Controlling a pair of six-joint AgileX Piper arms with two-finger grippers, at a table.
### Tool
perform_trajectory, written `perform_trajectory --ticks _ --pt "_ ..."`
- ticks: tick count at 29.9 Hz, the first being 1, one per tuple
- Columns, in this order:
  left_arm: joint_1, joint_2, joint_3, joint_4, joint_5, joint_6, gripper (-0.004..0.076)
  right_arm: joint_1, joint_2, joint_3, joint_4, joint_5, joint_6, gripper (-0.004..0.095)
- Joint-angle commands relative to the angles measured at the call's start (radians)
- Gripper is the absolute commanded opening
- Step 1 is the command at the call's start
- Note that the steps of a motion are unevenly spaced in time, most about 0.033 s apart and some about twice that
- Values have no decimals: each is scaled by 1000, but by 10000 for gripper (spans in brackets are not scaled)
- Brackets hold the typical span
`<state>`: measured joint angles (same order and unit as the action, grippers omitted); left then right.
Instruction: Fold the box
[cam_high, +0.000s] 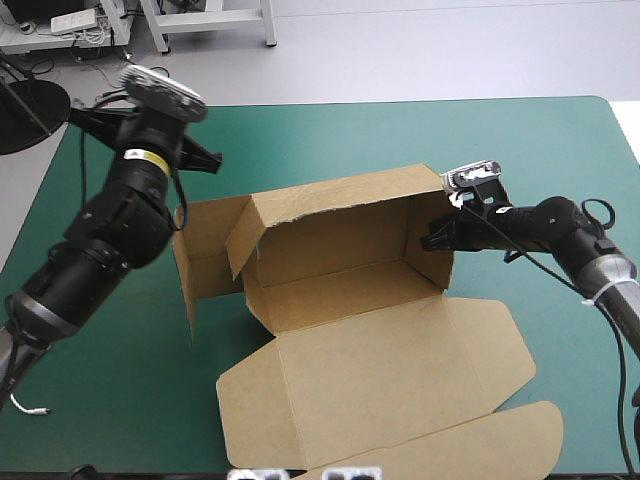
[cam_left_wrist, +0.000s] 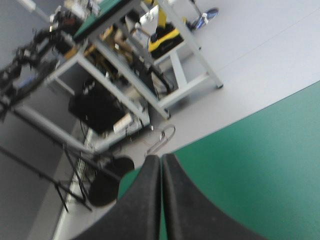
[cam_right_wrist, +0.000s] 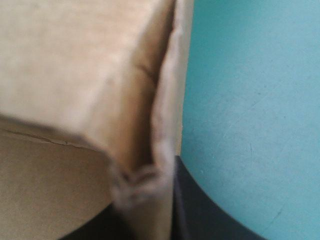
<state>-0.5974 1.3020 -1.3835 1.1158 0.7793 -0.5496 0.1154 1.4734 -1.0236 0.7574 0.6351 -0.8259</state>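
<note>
The brown box (cam_high: 340, 290) stands mid-table with its back and side walls raised and its lid (cam_high: 400, 380) lying flat toward the front edge. My right gripper (cam_high: 437, 240) is at the top of the right-hand wall and shut on it. In the right wrist view that folded wall edge (cam_right_wrist: 167, 125) runs between the black fingers (cam_right_wrist: 200, 210). My left gripper (cam_high: 208, 160) is raised behind the box's open left flap (cam_high: 205, 250) and touches nothing. In its own view it (cam_left_wrist: 161, 159) is shut in a pointed arch, aimed past the table's edge.
The teal-green cover (cam_high: 100, 380) is bare to the left of the box but for a white cable, and another bare stretch (cam_high: 560, 140) lies at the back right. The lid's long tuck flap (cam_high: 480, 450) reaches the table's front edge.
</note>
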Motion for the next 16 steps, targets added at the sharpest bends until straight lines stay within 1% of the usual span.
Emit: perform_trajectory --ticks 1,3,4,6,8,10,12,16 --pt "169 -32 -68 -210 -27 53 -6 5 -33 -121 -119 104 240 0" --pt "272 -32 -70 -354 -9 102 -6 5 -26 -177 -164 172 323 0" --pt "319 -32 -70 -446 15 135 -6 5 -14 -216 -192 223 393 0" --pt "408 -32 -70 -617 63 189 -6 5 17 -281 -237 304 487 0" --pt "473 -32 -70 -741 93 246 -6 5 62 -337 -248 374 526 0" --pt "519 -32 -70 -812 118 299 -6 5 118 -385 -241 424 549 0" --pt "541 -32 -70 -823 156 305 -6 12 176 -419 -246 436 559 0" --pt "550 -32 -70 -818 214 305 -6 48 280 -459 -323 402 617 18"
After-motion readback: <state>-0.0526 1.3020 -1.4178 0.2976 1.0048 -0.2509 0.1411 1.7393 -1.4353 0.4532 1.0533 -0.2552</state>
